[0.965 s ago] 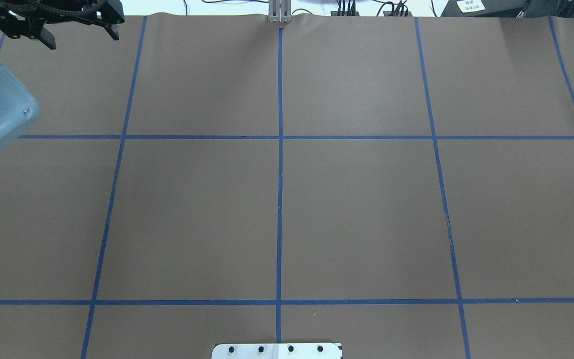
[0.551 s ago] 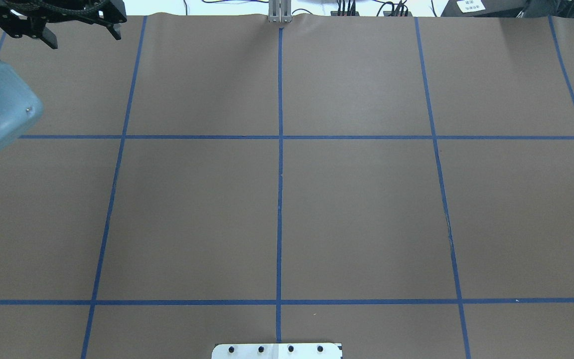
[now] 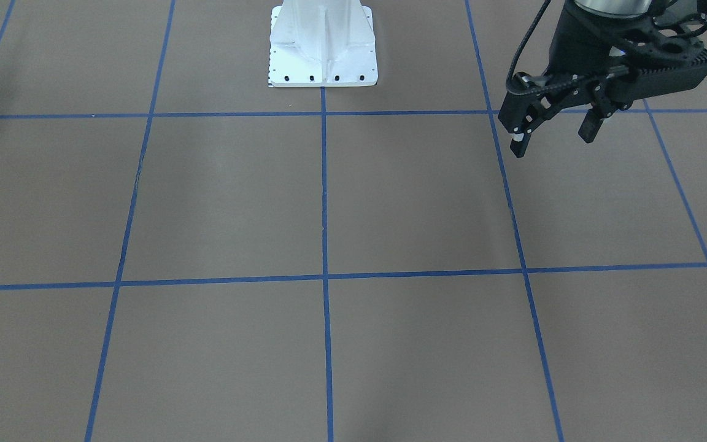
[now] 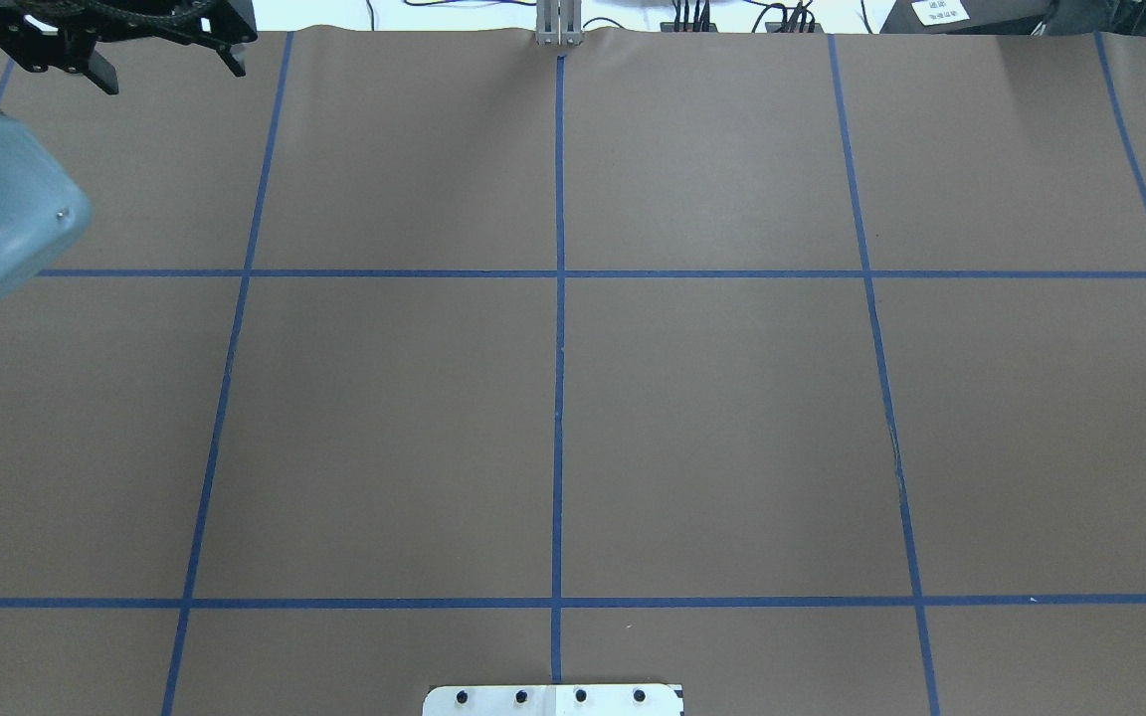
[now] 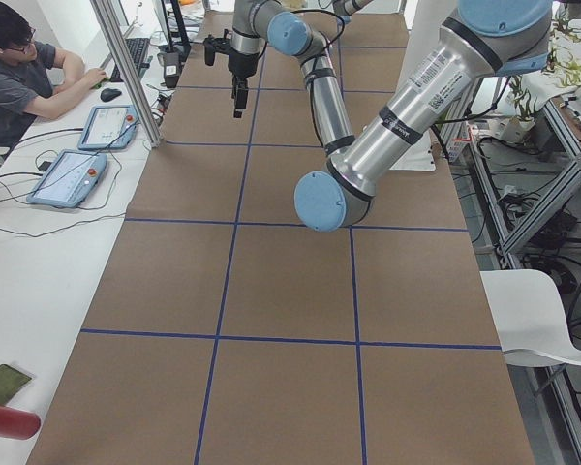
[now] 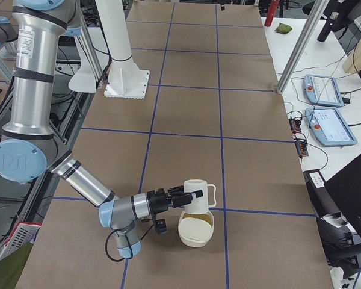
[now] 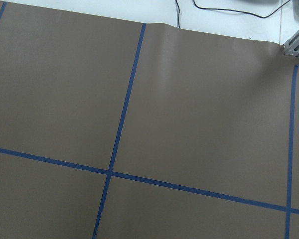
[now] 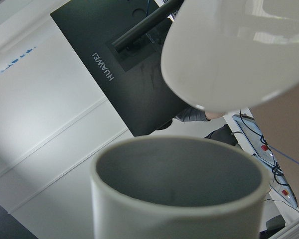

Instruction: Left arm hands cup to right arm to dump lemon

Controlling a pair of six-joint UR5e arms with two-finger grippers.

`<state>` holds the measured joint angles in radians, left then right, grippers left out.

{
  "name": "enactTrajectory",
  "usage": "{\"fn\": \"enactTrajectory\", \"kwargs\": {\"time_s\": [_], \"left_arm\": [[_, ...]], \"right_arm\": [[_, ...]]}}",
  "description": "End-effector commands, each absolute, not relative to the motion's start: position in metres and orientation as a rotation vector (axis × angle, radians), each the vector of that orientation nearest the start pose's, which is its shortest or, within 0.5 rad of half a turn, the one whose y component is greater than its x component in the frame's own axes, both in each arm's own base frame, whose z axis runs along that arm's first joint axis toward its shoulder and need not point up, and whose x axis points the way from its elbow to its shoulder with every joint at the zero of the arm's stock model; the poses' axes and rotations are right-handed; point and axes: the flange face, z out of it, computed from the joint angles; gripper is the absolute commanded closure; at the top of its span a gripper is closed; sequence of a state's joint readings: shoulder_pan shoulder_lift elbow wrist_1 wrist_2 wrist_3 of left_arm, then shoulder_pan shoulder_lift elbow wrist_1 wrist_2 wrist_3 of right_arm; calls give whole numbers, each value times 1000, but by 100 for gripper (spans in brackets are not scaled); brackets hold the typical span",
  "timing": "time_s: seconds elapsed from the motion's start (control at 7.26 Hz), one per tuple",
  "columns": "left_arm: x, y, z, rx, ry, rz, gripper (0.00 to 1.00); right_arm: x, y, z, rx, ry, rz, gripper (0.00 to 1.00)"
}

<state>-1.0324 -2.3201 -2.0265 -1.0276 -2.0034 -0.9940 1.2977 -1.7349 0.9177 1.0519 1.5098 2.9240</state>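
Observation:
My left gripper (image 3: 553,140) hangs open and empty above the table's far left part; it also shows in the overhead view (image 4: 167,75) and the exterior left view (image 5: 237,82). In the exterior right view my right gripper (image 6: 182,197) reaches level to the cream-white cup (image 6: 198,188), held just above a cream bowl (image 6: 197,230). Its fingers are closed on the cup. The right wrist view shows the cup's grey inside (image 8: 182,172), empty, with its mouth turned toward the bowl (image 8: 239,50). The lemon is not in view.
The white robot pedestal (image 3: 323,43) stands at the table's near middle edge. A metal post (image 4: 558,30) rises at the far edge. An operator (image 5: 19,68) sits at a side desk with tablets (image 5: 68,179). A red cylinder (image 5: 5,421) lies beside the table.
My left gripper has drifted slightly toward the table's far edge and the left elbow a little to the right. My right gripper has also shifted and turned a little.

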Motion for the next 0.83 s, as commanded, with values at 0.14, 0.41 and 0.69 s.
{"fn": "enactTrajectory", "kwargs": {"time_s": [0.14,0.41,0.69], "left_arm": [[211,-532,118,179,753,-290,0],[211,-532,118,179,752,-290,0],[216,-530,118,176,753,-281,0]], "right_arm": [[58,-309,742,-69,2740,-2064,98],[55,-314,737,-303,2852,-2077,97],[48,-330,730,-606,2959,-2057,96]]}}
